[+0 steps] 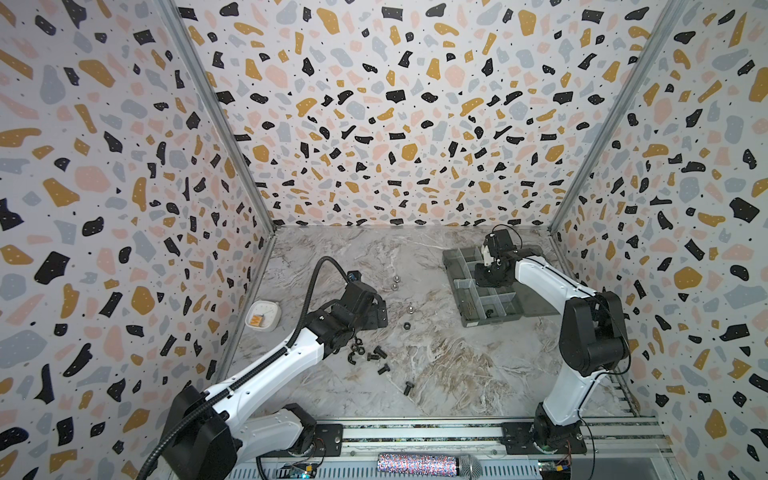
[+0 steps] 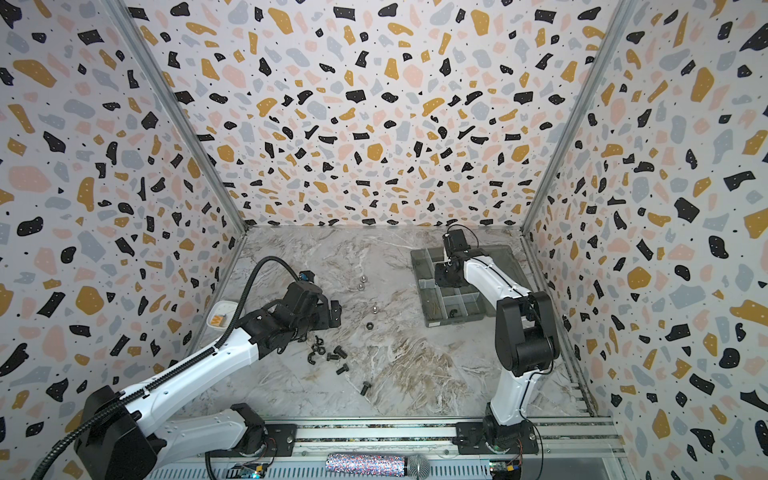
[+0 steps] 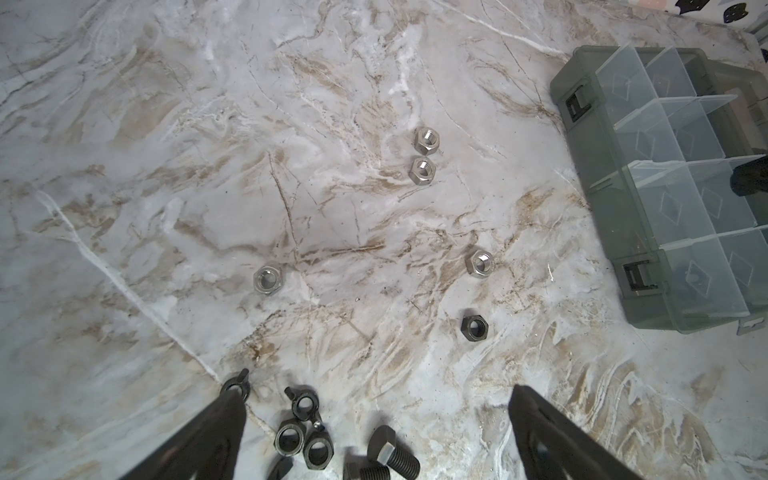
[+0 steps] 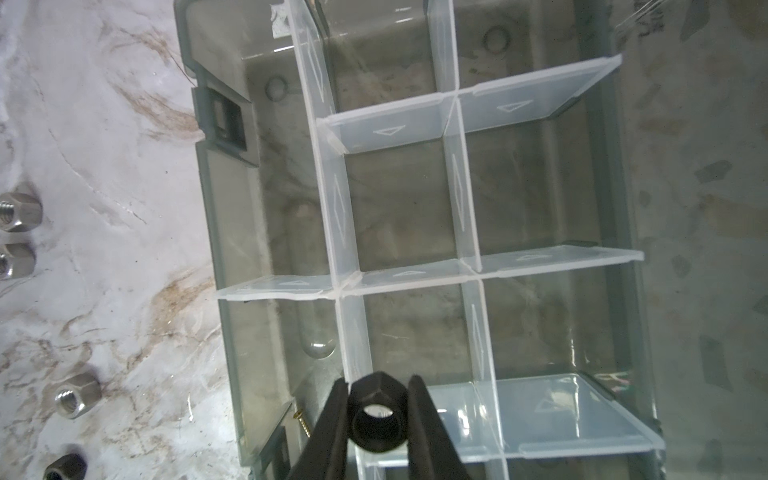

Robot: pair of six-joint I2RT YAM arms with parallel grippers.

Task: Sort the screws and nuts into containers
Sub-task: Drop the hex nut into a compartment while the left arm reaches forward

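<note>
Down in front, black bolts [image 3: 395,455] lie on the table [image 1: 457,374] by the left gripper [image 3: 380,382], open wide. Silver nuts [image 3: 422,170] sit farther back. Far right, the right gripper [image 4: 377,399] pinches a black nut [image 4: 376,419] over the grey box [image 4: 216,232].

Robot laboratory test cell. Terrazzo-print panels [image 1: 374,104] enclose a marble-print table [image 1: 478,374]. An aluminium mounting rail [image 1: 415,433] crosses the lower frame.
</note>
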